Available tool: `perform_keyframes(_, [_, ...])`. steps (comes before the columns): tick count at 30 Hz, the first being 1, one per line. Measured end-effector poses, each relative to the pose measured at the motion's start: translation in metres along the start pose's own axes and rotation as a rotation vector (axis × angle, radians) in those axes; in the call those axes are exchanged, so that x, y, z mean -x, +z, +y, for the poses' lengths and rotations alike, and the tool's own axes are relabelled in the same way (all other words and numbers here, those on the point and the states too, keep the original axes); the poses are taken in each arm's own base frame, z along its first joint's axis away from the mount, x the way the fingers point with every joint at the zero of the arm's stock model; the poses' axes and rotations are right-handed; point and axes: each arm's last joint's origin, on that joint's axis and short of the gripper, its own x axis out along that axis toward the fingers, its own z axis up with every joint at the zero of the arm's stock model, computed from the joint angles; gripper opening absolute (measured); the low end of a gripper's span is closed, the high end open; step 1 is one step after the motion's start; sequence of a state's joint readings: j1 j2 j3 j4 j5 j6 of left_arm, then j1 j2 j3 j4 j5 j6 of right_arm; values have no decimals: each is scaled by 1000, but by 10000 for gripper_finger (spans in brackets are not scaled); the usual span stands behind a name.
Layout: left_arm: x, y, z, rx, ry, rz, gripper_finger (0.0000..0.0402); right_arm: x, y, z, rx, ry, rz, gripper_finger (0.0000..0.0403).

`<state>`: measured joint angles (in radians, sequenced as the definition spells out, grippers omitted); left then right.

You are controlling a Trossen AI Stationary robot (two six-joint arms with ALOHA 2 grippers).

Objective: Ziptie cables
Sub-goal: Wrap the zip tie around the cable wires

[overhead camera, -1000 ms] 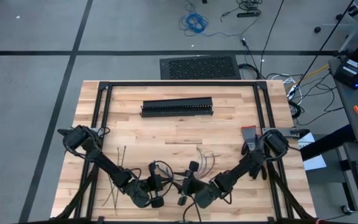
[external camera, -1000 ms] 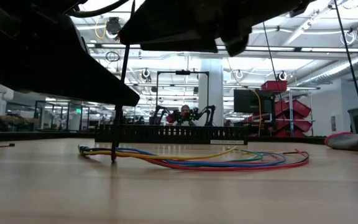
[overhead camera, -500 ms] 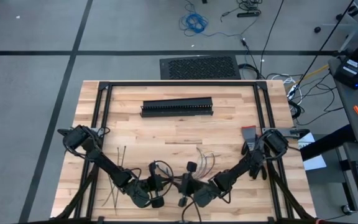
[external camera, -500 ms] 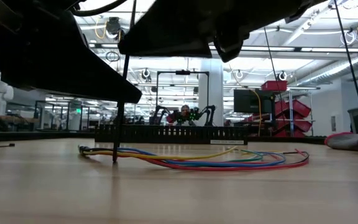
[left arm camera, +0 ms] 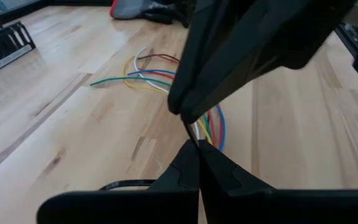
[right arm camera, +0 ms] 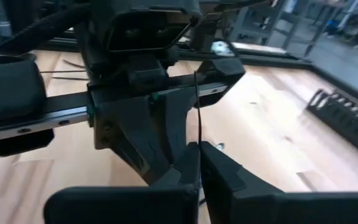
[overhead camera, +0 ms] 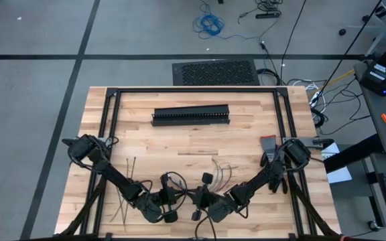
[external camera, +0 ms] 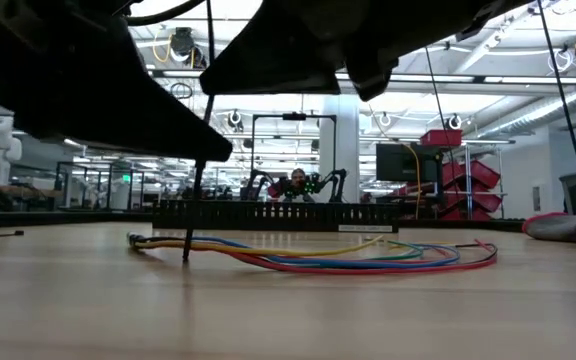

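Observation:
The cables (overhead camera: 223, 171) lie loose on the wooden table, a bundle of coloured wires that also shows in the low view (external camera: 318, 258). My left gripper (overhead camera: 179, 201) and my right gripper (overhead camera: 196, 201) meet tip to tip near the table's near edge. Both are shut on one ziptie (external camera: 200, 150), a thin dark strip standing almost upright. Its lower end (external camera: 186, 258) touches the table beside the cables' end. More zipties (overhead camera: 127, 186) lie flat on the table under my left arm. My left gripper pinches the ziptie between its two fingertips, and the strip (left arm camera: 192, 135) leaves them right at the tips. The strip stands nearly upright with its lower end on the table. My right gripper pinches the same ziptie between its fingertips (right arm camera: 197, 142), close to the left gripper's hold. Beyond the tips the strip (right arm camera: 196, 106) runs on straight toward the left gripper.
A long black slotted duct (overhead camera: 191, 115) lies across the far half of the table. A black frame (overhead camera: 193, 90) rims the table. A grey and red thing (overhead camera: 268, 144) sits near the right arm's base. Bare wood lies between the duct and the cables.
My right gripper has shut on the upright ziptie that my left gripper holds. In the low view its dark finger has closed in against the strip. The strip's upper part has leaned a little; its lower end has stayed on the table. Neither arm has travelled.

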<state>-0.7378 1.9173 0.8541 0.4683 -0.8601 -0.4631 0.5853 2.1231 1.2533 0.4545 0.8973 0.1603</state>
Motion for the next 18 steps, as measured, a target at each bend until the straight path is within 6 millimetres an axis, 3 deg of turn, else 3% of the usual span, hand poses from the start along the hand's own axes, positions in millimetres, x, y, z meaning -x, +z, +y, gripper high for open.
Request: perform_keyframes(18, [1, -3, -1, -16, -28, 30, 1, 12, 30, -6, 54, -135, -112, 1])
